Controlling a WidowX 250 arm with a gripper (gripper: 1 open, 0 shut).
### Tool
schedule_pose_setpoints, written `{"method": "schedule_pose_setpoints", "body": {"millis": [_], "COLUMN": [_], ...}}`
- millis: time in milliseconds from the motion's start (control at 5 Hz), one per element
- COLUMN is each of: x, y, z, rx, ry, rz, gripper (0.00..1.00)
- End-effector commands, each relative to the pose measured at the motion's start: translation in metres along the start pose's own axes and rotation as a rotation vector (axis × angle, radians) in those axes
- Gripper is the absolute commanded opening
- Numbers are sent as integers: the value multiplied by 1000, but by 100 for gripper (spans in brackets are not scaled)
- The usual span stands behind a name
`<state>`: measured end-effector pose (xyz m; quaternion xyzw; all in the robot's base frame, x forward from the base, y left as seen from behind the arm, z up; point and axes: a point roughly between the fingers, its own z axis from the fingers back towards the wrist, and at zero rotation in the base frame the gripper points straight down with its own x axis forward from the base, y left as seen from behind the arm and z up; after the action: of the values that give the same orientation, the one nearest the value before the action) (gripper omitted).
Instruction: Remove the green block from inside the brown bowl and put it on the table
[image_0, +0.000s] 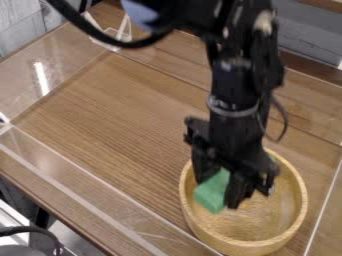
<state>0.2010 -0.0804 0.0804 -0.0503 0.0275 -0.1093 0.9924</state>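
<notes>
The black gripper (230, 194) points straight down over the brown bowl (291, 222), at the near right of the table (120, 120). It is shut on the green block (211, 193), which hangs tilted between the fingers, lifted off the bowl's floor and about level with the rim. The block's left end sticks out from the fingers; the rest is hidden behind them. The inside of the bowl below shows only bare wood.
Low clear acrylic walls (60, 165) edge the table on the near left and at the back. The black arm and its looping cable (100, 35) reach in from the top of the view. Bare wood-grain tabletop lies left of the bowl.
</notes>
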Motion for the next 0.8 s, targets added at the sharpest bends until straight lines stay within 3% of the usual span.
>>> {"method": "schedule_pose_setpoints", "body": {"millis": [0,200,400,600], "x": [11,17,2,0], "y": [9,29,17,11], "z": [65,118,112,93], "rx": [10,33,40,35], "ry": [-98,-158,-174,-178], "rz": [99,218,214,213], "gripper": [0,0,0,0]}}
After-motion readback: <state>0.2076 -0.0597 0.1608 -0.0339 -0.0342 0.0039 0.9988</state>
